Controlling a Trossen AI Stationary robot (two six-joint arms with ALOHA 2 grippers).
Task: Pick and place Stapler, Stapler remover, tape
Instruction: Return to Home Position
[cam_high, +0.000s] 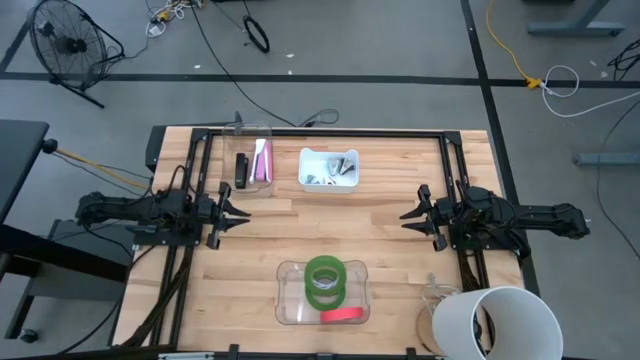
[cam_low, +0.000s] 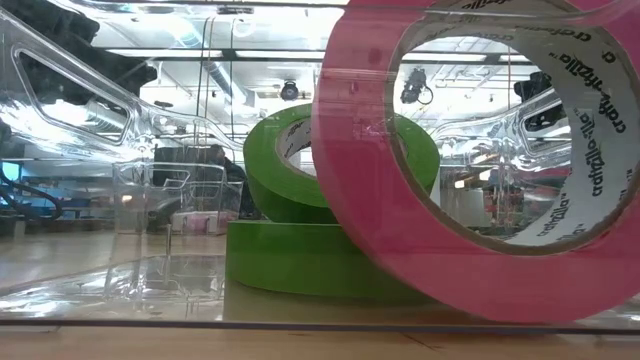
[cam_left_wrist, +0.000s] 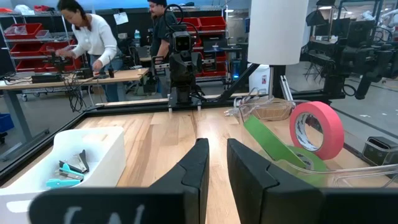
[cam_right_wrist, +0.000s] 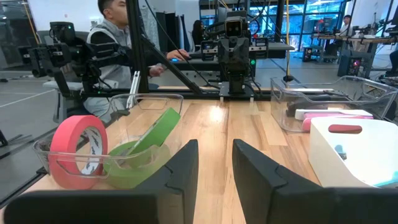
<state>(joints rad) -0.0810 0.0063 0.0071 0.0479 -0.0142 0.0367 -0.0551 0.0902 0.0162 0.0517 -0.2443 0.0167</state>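
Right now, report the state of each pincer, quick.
Left pincer: open, holding nothing.
Right pincer: open, holding nothing.

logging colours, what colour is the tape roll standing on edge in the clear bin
Pinkish red; the tape roll shows best in the low view.

A clear bin (cam_right_wrist: 149, 95) holds red tape (cam_right_wrist: 62, 143) and leaning green tape (cam_right_wrist: 158, 127); beside it the right gripper (cam_right_wrist: 214, 152) rests with fingers parted, the left arm (cam_right_wrist: 235, 46) far beyond.
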